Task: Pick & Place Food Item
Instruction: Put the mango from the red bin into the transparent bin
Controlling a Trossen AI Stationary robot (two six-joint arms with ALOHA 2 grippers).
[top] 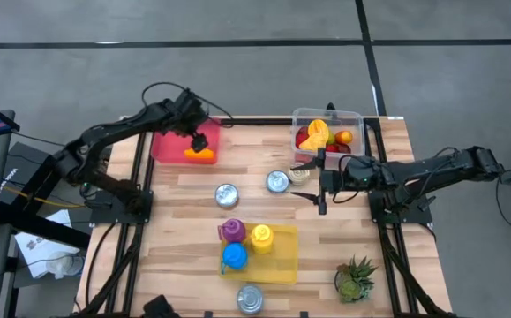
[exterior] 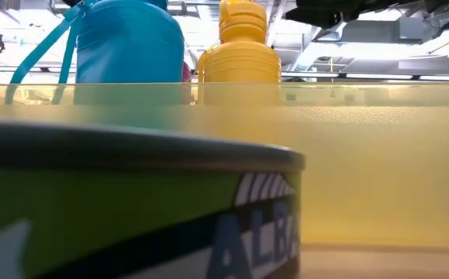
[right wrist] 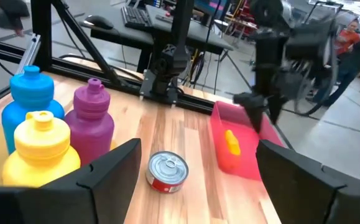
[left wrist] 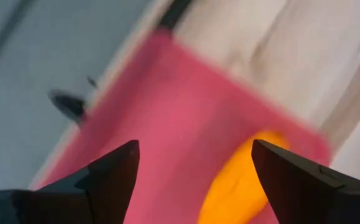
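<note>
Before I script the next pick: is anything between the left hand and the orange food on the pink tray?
Nothing visible. The left hand hangs open right over the orange food on the pink tray, with the food showing between its fingers.

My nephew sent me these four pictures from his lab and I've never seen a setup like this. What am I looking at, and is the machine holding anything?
It is a robot with two dark arms at a wooden table, each ending in a two-finger gripper. One picture looks straight down, one sits at table height behind a can, and two come from cameras on the wrists.

The left gripper hangs open over a pink tray with an orange food piece in it. The right gripper waits open near mid-table beside a clear tub of fruit. Neither holds anything.

Also there: blue, yellow and purple bottles on a yellow tray, several cans, a small plant.
</note>
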